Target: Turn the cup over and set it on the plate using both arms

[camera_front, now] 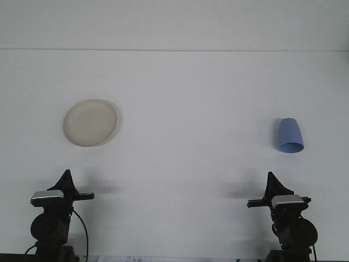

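White and bare apart from two things, the table (180, 98) stretches away to a pale wall. On its right side lies the blue cup (290, 136), tipped on its side, with its wider rim toward the camera. Well apart from it, on the left side, lies the cream plate (90, 122), with nothing on it. Nearer the camera, the right end effector (271, 184) sits at the bottom edge, below the cup and not touching it; the left end effector (66, 180) sits likewise below the plate. Whether either is released or clenched I cannot tell from this angle; neither grasps anything. By my judgement the task has not begun: the cup is ungripped and unflipped, and reaching, turning, any handover and placing on the plate all remain.
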You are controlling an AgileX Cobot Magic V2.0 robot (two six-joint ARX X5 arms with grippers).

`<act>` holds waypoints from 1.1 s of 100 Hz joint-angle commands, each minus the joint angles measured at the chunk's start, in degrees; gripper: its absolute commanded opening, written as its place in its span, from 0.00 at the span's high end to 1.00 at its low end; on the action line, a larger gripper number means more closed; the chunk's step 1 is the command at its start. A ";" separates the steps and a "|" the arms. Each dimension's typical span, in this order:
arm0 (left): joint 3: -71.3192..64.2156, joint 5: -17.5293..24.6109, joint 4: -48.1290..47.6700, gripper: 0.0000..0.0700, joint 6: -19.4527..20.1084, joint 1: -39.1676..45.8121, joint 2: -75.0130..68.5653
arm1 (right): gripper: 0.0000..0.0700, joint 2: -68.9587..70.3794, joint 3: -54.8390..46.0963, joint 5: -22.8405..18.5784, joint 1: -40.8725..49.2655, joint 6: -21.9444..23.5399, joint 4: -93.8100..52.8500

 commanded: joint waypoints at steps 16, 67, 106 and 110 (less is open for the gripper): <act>-1.09 -0.31 0.68 0.98 0.26 0.04 -0.11 | 0.99 -0.13 -0.11 -0.09 -0.11 0.57 0.87; -1.09 -0.31 0.70 0.98 0.26 0.04 -0.11 | 0.99 -0.13 -0.11 -0.09 -0.11 0.57 0.87; -1.09 -0.31 0.70 0.98 0.26 0.04 -0.11 | 0.99 -0.13 -0.11 -4.81 0.07 13.22 0.66; -1.09 -0.31 0.70 0.98 0.26 0.04 -0.11 | 0.99 -0.13 -0.11 -4.96 0.07 13.66 0.72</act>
